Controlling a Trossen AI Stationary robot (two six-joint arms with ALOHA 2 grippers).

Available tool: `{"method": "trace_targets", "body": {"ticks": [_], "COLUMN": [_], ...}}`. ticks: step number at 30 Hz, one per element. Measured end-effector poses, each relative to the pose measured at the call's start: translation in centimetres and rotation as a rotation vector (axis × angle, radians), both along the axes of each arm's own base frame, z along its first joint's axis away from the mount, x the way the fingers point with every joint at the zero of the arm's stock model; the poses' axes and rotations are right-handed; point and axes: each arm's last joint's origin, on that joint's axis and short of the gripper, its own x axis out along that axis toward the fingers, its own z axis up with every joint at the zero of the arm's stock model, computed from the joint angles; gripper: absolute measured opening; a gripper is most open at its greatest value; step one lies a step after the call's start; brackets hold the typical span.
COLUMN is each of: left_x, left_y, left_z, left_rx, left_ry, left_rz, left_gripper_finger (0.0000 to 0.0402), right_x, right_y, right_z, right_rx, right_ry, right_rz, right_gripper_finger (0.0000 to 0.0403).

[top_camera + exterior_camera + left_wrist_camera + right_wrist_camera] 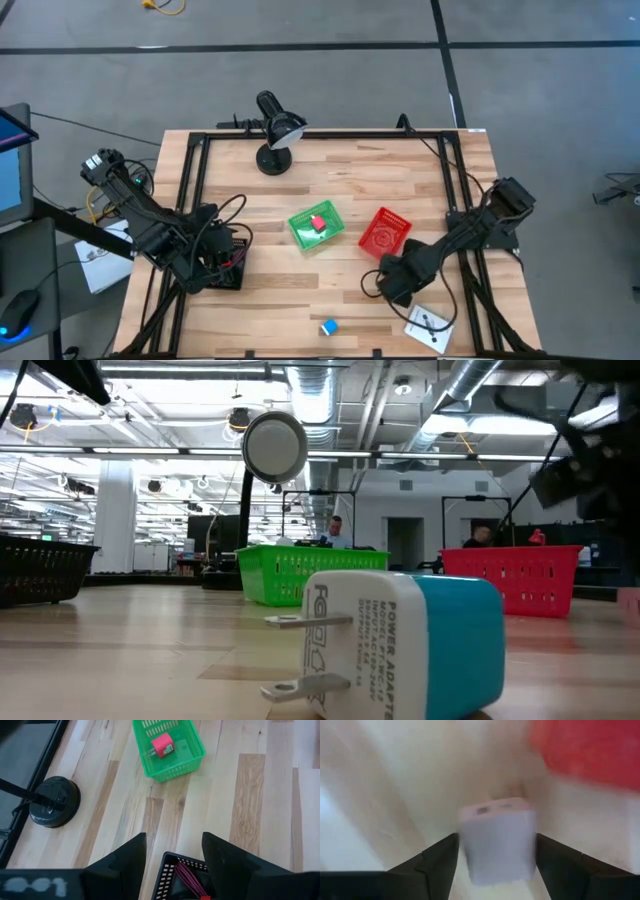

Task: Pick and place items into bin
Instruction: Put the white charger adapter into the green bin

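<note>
My right gripper (pixel 392 285) is low over the table just near of the red basket (pixel 385 232). The pale pink cube (pixel 497 840) is in the gap between its fingers. It is hidden under the gripper in the high view. My left gripper (pixel 174 840) hangs open over the black bin (pixel 170 865) at the table's left. A maroon cord (pixel 189 877) lies in that bin. The red-pink block (pixel 319 222) lies in the green basket (pixel 303 232). A blue-and-white cube (pixel 328 327) lies on its side near the near edge, with the white card (pixel 430 325) to its right. My right gripper has the pale pink cube between its two open fingers, one beside each of two opposite side faces (pixel 466 845), but does not grip it yet. The fingers come from above, pointing down. The picture is blurred, and I cannot tell whether the cube is lifted or still stands on the table.
A black desk lamp (pixel 275 130) stands at the far edge, its round base (pixel 52 800) on the wood. The green basket (pixel 290 572) and the red basket (pixel 510 575) sit mid-table. Black frame rails run along both sides. The blue-and-white cube and the white card lie between the baskets and the near edge.
</note>
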Motion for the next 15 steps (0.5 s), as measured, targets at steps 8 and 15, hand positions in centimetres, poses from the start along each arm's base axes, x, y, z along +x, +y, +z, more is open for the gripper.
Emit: {"method": "trace_targets", "body": {"ticks": [8, 15], "left_x": [0.0, 0.0], "left_y": [0.0, 0.0], "left_z": [0.0, 0.0], "left_rx": [0.000, 0.000], "left_ry": [0.000, 0.000], "left_rz": [0.000, 0.000], "left_gripper_finger": [0.0183, 0.0183], "right_x": [0.0, 0.0], "right_y": [-0.1, -0.1], "right_z": [-0.2, -0.8], "right_rx": [0.001, 0.031], "right_ry": [-0.012, -0.047], "right_rz": [0.007, 0.041], "right_gripper_finger": [0.0247, 0.0227]}}
